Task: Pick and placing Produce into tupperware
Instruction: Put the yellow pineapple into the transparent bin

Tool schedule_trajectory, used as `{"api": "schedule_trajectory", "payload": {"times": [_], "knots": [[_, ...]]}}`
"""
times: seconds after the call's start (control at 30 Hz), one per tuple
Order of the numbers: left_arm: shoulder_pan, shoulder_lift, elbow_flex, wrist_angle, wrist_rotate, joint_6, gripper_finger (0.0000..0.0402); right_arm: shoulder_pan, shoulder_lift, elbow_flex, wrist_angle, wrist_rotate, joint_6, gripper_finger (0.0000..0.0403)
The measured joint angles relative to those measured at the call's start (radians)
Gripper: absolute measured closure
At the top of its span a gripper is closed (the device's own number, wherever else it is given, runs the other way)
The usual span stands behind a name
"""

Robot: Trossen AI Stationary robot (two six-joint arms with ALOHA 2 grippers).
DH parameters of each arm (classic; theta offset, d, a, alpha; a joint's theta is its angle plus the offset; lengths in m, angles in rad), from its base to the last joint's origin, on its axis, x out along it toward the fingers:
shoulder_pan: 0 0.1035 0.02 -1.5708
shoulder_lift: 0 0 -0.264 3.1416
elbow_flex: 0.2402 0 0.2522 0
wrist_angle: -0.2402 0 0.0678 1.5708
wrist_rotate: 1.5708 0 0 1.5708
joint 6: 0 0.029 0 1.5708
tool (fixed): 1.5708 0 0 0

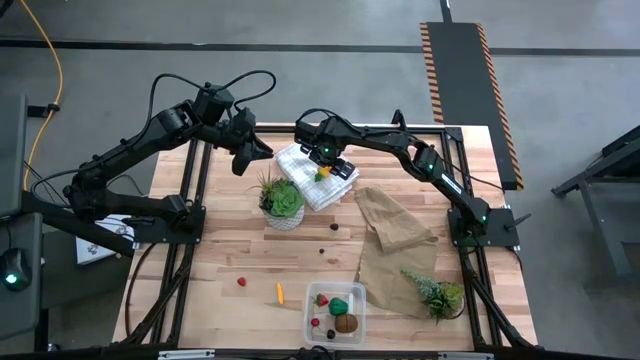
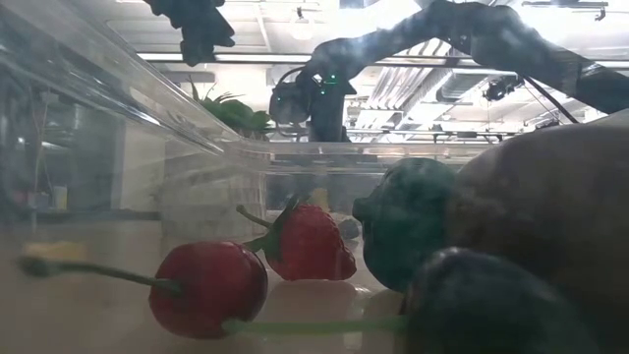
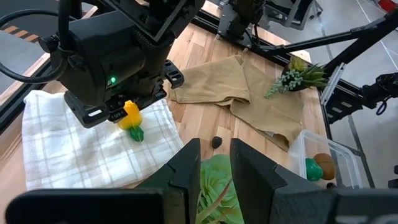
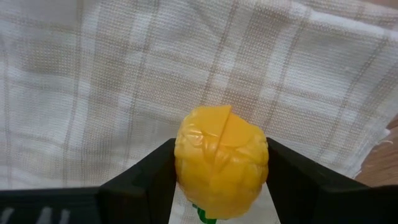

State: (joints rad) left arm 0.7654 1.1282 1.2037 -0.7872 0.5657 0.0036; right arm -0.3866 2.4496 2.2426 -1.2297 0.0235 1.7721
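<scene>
Counted: two arms, two plants, one cloth, one bag, one box, one lemon.

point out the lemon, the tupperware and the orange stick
lemon (image 4: 221, 163): right wrist view, middle of its yellow body
tupperware (image 1: 312, 293): high view, clear rim at a corner
orange stick (image 1: 280, 292): high view, mid-length

The lemon is showing a crinkled, glossy plastic skin; the cloth is looking woven and matt; the worktop is showing pale wood planks; the tupperware is looking clear plastic.
</scene>
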Motion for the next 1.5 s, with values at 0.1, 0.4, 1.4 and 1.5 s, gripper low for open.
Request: {"api": "schedule_trajectory", "payload": {"times": [0.1, 0.4, 1.4, 1.5], "knots": [[0.0, 0.0, 0.0, 0.0, -0.002, 0.0, 0.0325, -0.002, -0.001, 0.0, 0.005, 0.0, -0.001, 0.0208], [0.0, 0.0, 0.0, 0.0, -0.002, 0.016, 0.0325, -0.021, -0.02, 0.0, 0.077, 0.002, -0.045, 0.0208], [0.0, 0.0, 0.0, -0.001, -0.008, 0.018, 0.0325, -0.068, -0.138, 0.113, 0.121, 0.179, -0.381, 0.0208], [0.0, 0.0, 0.0, -0.001, -0.016, 0.017, 0.0325, -0.067, -0.154, 0.114, 0.12, 0.179, -0.424, 0.0208]]}}
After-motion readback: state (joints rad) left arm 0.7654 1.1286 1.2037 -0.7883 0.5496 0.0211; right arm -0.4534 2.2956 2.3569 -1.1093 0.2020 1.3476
